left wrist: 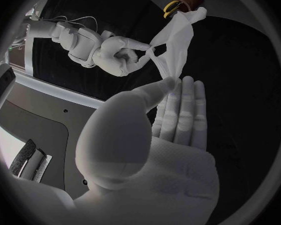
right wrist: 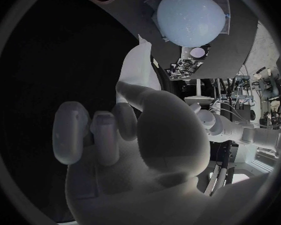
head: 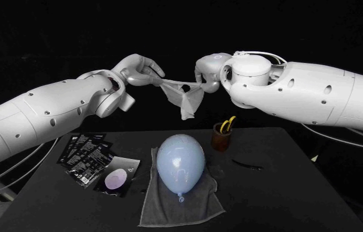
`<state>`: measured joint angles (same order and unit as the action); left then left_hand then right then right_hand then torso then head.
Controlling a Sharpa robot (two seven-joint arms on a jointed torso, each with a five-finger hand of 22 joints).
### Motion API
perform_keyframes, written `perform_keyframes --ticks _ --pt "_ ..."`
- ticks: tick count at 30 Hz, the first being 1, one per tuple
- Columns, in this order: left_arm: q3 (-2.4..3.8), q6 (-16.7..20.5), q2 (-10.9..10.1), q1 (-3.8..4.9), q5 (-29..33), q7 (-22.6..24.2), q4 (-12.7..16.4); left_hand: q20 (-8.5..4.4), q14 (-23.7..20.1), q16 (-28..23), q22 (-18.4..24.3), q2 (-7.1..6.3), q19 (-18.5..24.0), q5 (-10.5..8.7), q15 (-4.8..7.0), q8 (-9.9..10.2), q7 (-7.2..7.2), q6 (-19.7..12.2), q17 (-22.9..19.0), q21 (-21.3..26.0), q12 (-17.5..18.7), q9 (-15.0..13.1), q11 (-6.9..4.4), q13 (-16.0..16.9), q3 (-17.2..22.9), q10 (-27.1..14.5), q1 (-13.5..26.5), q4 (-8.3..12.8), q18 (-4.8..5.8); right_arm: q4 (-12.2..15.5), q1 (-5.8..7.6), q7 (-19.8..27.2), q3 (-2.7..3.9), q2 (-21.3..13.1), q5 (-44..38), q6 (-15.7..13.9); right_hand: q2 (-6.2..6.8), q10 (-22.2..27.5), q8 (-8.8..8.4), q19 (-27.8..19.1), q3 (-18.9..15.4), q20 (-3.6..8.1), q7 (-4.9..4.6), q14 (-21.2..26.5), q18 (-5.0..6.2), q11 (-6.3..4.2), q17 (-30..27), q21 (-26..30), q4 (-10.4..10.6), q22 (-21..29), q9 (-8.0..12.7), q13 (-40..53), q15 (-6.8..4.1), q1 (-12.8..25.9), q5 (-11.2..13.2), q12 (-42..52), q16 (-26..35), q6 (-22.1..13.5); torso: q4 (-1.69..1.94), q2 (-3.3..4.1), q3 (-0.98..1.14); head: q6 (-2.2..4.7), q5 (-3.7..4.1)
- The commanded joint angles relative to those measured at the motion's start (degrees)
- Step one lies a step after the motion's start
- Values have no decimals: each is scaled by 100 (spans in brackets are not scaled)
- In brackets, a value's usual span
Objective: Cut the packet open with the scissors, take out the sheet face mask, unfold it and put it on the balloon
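High above the table, my left hand [head: 138,70] and my right hand [head: 209,73] each pinch one upper edge of the white sheet mask [head: 184,96], which hangs crumpled between them. In the left wrist view the mask [left wrist: 175,40] stretches from my left hand's fingertips [left wrist: 172,85] to my right hand [left wrist: 118,55]. The right wrist view has the mask [right wrist: 137,67] rising from my right hand [right wrist: 147,135]. Below lies the pale blue balloon [head: 181,162] on a grey towel [head: 181,206]. Yellow-handled scissors [head: 226,124] stand in a brown cup [head: 221,140].
Several dark mask packets [head: 85,156] lie fanned at the table's left, with an opened packet [head: 117,178] beside them. A small dark strip [head: 248,165] lies right of the balloon.
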<state>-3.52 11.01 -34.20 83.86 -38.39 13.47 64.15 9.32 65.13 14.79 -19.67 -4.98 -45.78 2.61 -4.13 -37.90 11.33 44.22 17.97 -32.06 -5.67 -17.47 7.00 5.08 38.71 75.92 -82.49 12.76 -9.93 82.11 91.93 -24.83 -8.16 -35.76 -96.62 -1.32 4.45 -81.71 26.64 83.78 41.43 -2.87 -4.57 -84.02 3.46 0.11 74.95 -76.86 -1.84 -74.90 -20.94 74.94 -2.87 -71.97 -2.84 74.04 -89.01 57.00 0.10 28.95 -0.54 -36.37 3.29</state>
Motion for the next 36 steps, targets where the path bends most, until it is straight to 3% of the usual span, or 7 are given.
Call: perform_keyframes --ticks 1,9,14,18,28,32,36 --pt "20 99 -3 22 -385 206 -79 -14 4 -24 9 59 -40 22 38 6 -11 21 6 6 -38 9 -32 193 132 0 -103 101 -61 -50 12 -380 6 -24 -626 -352 -1 -51 66 210 6 -3 -10 -566 -102 9 1366 -47 -35 -1187 -193 123 -32 -11 6 49 -35 52 -11 7 2 0 5" --pt "74 66 107 67 -377 272 -181 -13 7 -29 12 59 -44 21 37 8 -10 22 9 7 -40 12 -32 195 130 -1 -101 96 -56 -86 37 -384 29 16 -720 -869 16 -66 77 230 12 1 -7 -569 -113 6 1378 -108 -33 -1203 -198 135 -36 3 7 62 -41 66 -3 -4 5 26 21" --pt "54 -24 193 63 -141 219 -189 -1 -12 -60 33 70 -32 21 20 24 2 4 10 29 -32 26 -18 195 133 -37 -84 63 -43 -74 41 -323 40 40 -686 -1193 31 -91 86 240 14 3 0 -571 -118 2 1387 -136 -23 -1209 -201 167 -38 22 7 96 -45 78 5 -11 8 51 30" --pt "23 -34 259 33 171 166 -207 4 -2 -70 42 78 -41 21 16 37 10 -19 19 31 -26 36 -9 196 119 -72 -68 30 -42 -75 42 -301 47 62 -644 -1409 32 -93 88 239 16 3 1 -572 -118 1 1392 -133 -21 -1208 -202 168 -39 24 6 98 -47 80 -2 -13 -1 63 28" --pt "-50 -23 371 -164 1171 51 -295 80 -68 -157 93 78 36 21 -28 80 38 -62 35 92 2 83 26 197 37 -244 35 -127 -5 -40 43 -321 71 94 -539 -1970 34 -100 90 246 17 4 3 -573 -122 -1 1395 -155 -18 -1214 -203 180 -40 28 6 110 -49 84 6 -1 -4 82 57" --pt "-64 -54 414 -268 1392 32 -332 224 -154 -213 164 33 144 22 -72 177 57 -133 39 194 31 164 56 193 -138 -456 180 -310 56 -32 43 -335 76 106 -483 -2099 36 -105 91 246 18 5 4 -575 -121 -2 1402 -153 -17 -1213 -204 186 -41 30 6 117 -52 86 7 -5 -5 80 70" --pt "-76 -89 446 -342 1486 1 -347 327 -229 -243 280 -85 195 20 -133 303 86 -265 53 345 76 261 101 156 -342 -687 389 -526 28 -24 43 -356 78 109 -447 -2141 38 -110 93 250 20 6 6 -575 -123 -3 1405 -165 -16 -1217 -204 193 -42 32 6 125 -53 89 8 -9 -2 82 73"
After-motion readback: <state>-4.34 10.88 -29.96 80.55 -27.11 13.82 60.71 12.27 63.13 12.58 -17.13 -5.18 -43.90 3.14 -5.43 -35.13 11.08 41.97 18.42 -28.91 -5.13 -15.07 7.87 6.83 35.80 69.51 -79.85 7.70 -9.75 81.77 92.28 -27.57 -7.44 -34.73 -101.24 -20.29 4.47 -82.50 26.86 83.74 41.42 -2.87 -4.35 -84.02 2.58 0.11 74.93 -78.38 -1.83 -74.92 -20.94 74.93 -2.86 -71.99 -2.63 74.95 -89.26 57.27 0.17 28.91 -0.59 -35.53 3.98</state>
